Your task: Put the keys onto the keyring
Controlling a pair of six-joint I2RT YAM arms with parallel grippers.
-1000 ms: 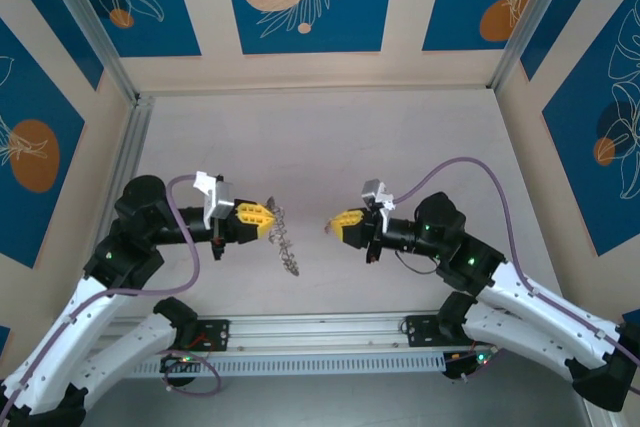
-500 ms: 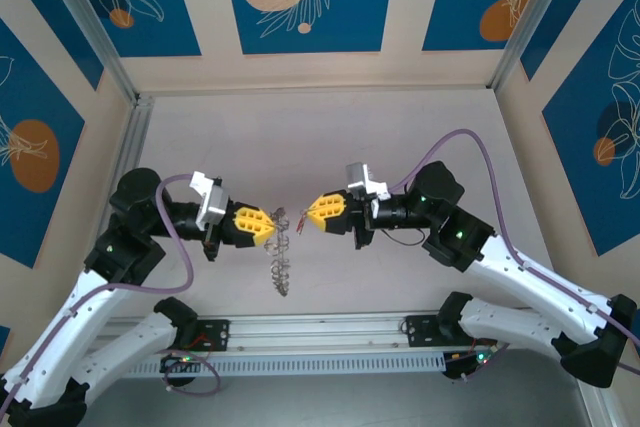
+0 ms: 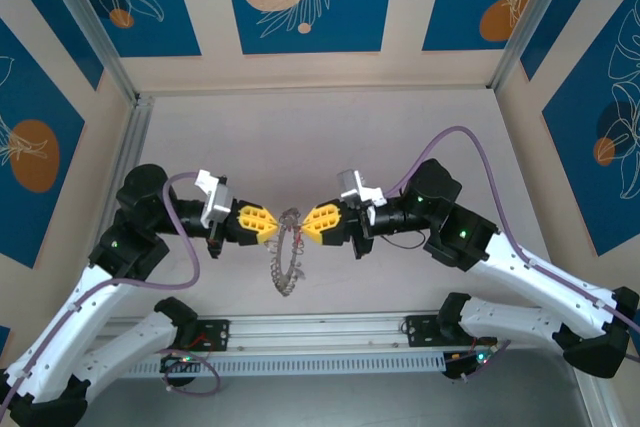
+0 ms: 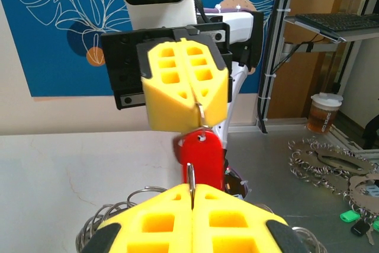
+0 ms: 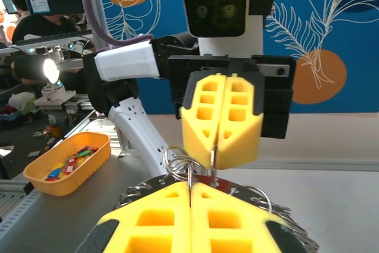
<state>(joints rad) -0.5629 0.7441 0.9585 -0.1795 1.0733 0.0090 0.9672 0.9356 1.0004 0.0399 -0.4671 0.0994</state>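
My left gripper [image 3: 271,228] is shut on the keyring [image 3: 284,265], a ring of small silvery loops that hangs below it over the table. My right gripper [image 3: 307,225] faces it tip to tip, shut on the keys. In the left wrist view my left gripper [image 4: 191,190] clamps a thin ring edge-on, with the keyring's loops [image 4: 112,220] beside it. The red key head [image 4: 201,158] hangs from the right gripper [image 4: 200,120] just beyond. In the right wrist view the right gripper [image 5: 189,186] pinches a thin metal strip, touching the keyring's loops [image 5: 177,161] under the left gripper [image 5: 213,161].
An aluminium rail [image 3: 320,332] runs along the near edge, and panelled walls enclose the pale table [image 3: 400,147]. Off the table I see an orange tray [image 5: 65,161] of small items, a paper cup [image 4: 323,111] and spare rings [image 4: 320,161].
The right gripper has travelled left until its tip is a short gap from the left gripper's. The keyring has swung from a narrow dangling bunch into an open loop below them.
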